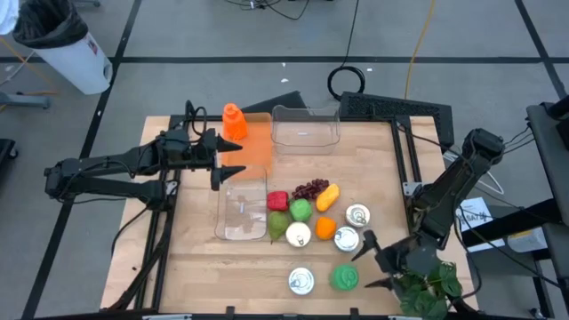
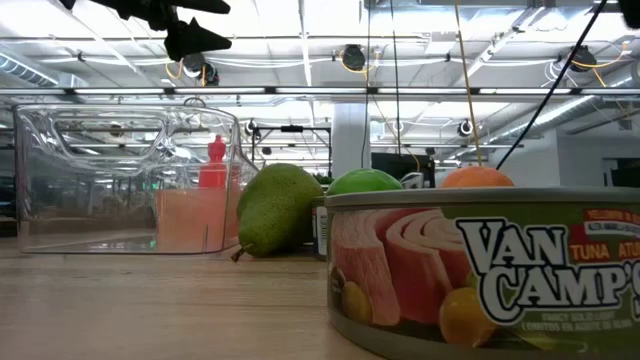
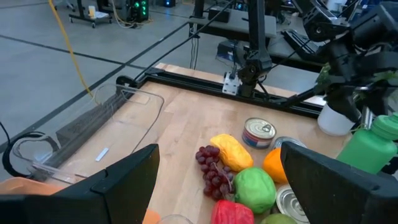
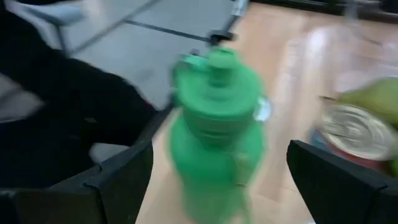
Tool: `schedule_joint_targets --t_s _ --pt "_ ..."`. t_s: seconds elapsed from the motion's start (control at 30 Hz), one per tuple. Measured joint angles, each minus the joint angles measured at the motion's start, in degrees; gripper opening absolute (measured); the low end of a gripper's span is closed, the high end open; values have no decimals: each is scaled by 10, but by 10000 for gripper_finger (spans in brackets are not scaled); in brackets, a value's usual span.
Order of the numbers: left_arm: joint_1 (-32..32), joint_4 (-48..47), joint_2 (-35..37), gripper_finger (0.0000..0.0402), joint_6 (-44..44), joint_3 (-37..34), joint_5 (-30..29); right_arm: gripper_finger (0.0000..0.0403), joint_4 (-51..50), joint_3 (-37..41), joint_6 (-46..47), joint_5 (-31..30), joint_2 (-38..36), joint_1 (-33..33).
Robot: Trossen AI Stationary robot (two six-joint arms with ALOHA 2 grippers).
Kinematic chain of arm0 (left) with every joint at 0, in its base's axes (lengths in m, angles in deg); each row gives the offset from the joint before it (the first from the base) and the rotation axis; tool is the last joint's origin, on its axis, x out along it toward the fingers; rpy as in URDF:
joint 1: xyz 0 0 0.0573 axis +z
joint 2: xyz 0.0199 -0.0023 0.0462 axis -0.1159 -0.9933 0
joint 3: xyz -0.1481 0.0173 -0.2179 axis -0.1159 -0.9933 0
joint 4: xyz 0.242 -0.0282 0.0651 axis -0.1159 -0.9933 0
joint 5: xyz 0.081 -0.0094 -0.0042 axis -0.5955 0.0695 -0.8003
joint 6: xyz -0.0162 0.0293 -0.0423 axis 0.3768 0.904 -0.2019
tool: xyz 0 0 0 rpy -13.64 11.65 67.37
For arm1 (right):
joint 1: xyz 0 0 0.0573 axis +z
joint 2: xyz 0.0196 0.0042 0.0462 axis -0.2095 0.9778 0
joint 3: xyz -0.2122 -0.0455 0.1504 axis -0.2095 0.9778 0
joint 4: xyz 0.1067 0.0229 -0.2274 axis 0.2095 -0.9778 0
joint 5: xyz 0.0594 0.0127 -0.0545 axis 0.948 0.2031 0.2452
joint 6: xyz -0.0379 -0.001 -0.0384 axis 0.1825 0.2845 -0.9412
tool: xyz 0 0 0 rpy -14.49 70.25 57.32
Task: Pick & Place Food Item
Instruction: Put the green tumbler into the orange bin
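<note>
The wooden worktop (image 1: 187, 258) holds fruit and cans. The right pincer (image 1: 373, 262) is wide open and empty beside the green bottle (image 1: 345, 277). The left pincer (image 1: 224, 163) is open and empty above a clear box (image 1: 242, 206).

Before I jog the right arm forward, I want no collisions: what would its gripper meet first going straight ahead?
The green bottle: it stands directly ahead between the open right gripper's fingers, though how close is unclear.
</note>
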Motion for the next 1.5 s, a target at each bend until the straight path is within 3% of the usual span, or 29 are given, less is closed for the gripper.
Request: schedule_joint_targets --t_s 0.07,0.5,0.93,1.13,1.5 --pt "0 0 0 349 -1 0 0 354 -7 0 11 -22 8 -5" --pt "0 0 0 349 -8 0 0 354 54 0 34 10 89 -22" --pt "0 0 0 349 -4 0 0 352 192 0 -10 11 162 -23" --pt "0 0 0 349 -4 0 0 349 199 0 -22 6 166 -26" --pt "0 18 0 349 -4 0 0 296 197 0 -39 7 166 -30"
